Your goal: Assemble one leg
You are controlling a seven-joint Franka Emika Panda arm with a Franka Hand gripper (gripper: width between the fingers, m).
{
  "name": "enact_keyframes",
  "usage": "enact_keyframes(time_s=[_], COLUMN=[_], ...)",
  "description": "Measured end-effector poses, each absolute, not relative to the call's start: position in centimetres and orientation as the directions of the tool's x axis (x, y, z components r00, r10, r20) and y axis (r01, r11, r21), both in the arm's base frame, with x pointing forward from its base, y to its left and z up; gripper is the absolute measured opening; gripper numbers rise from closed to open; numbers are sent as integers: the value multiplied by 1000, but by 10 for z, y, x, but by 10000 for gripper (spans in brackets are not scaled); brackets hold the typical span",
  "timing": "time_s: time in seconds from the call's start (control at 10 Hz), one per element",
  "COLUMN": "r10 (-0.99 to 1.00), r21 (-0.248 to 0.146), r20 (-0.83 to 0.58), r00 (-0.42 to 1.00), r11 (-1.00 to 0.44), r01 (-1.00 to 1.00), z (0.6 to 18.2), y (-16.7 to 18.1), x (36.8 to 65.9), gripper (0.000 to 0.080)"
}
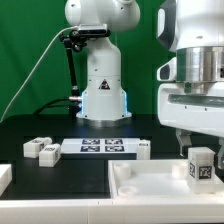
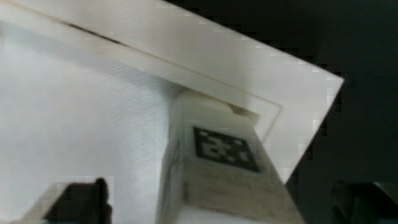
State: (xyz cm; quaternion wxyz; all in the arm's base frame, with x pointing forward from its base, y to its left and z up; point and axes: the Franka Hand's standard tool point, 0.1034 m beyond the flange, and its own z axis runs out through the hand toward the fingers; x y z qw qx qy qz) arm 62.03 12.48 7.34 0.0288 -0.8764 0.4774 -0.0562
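The leg (image 1: 201, 168) is a small white post with a black-and-white tag. It stands upright in the corner of the large white tray (image 1: 150, 186) at the exterior view's right. In the wrist view the leg (image 2: 221, 160) rises from the tray's corner (image 2: 89, 110), with its tag facing the camera. My gripper (image 1: 198, 150) hangs right over the leg's top. In the wrist view the gripper (image 2: 222, 208) is open, with a dark finger (image 2: 80, 202) on either side of the leg and a gap showing between that finger and the leg.
The marker board (image 1: 100, 147) lies at mid-table. Two loose white tagged blocks (image 1: 40, 150) lie to its left and a small one (image 1: 143, 148) at its right end. Another white part (image 1: 4, 178) shows at the left edge. The arm's base (image 1: 103, 95) stands behind.
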Motion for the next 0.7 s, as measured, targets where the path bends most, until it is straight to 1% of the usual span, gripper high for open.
enact_keyframes(time_s=[0.2, 0.4, 0.5, 0.7], r10=[-678, -535, -410, -260], r21=[-79, -64, -44, -21], r20=[98, 112, 125, 132], r00=[728, 837, 903, 957], r11=[-735, -845, -912, -966], r01=[-674, -531, -408, -260], z=[72, 75, 76, 77], y=[130, 132, 130, 126], x=[619, 620, 621, 622], gripper=[647, 649, 649, 649])
